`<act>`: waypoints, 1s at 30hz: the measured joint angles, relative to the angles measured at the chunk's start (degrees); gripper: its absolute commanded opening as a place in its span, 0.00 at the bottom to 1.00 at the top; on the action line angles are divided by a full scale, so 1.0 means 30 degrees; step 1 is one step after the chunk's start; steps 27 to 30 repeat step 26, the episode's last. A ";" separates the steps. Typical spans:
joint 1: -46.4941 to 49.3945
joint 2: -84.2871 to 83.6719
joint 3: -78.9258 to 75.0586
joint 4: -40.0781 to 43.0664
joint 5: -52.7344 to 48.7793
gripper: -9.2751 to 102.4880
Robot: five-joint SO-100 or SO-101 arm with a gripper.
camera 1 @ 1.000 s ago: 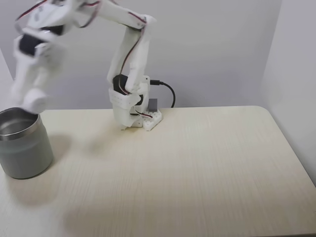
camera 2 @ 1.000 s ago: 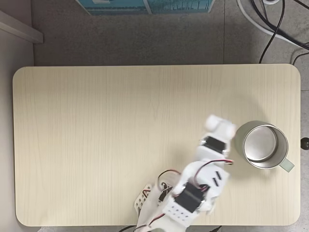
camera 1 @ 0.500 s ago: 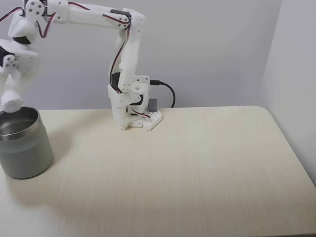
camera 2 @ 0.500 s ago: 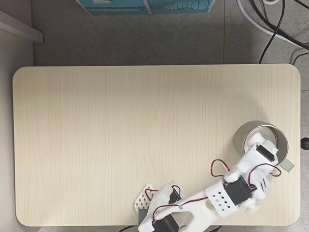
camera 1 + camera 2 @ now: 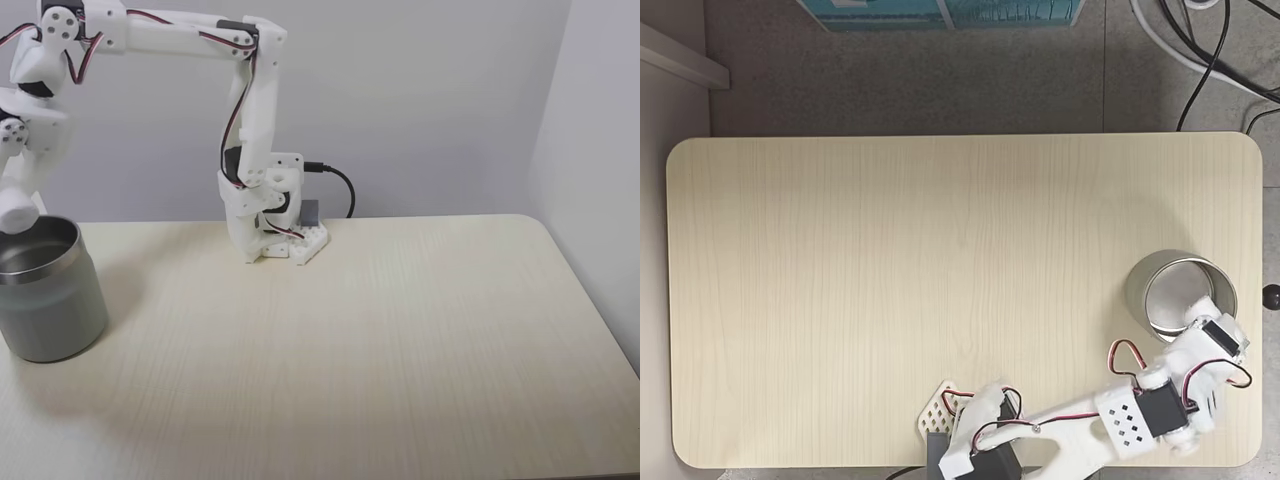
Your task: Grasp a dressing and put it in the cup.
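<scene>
Now gripper (image 5: 20,210) is hanging over the rim of cup (image 5: 50,300), holding something white; jaw spread unclear.

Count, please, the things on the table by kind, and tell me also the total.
Metal cups: 1, the cup at the table's left end in the front fixed view.
Robot arms: 1, its gripper just above the cup's rim.
Dressings: 0 that I can tell apart; the white tip over the cup may hold one, too unclear to say.
Total: 2
</scene>
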 measured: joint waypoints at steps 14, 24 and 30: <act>0.0176 0.0000 0.0000 -0.0029 0.0352 0.31; 0.0645 0.0000 0.0029 -0.1406 0.0352 0.30; 0.0732 0.0146 0.0029 -0.1699 0.0352 0.30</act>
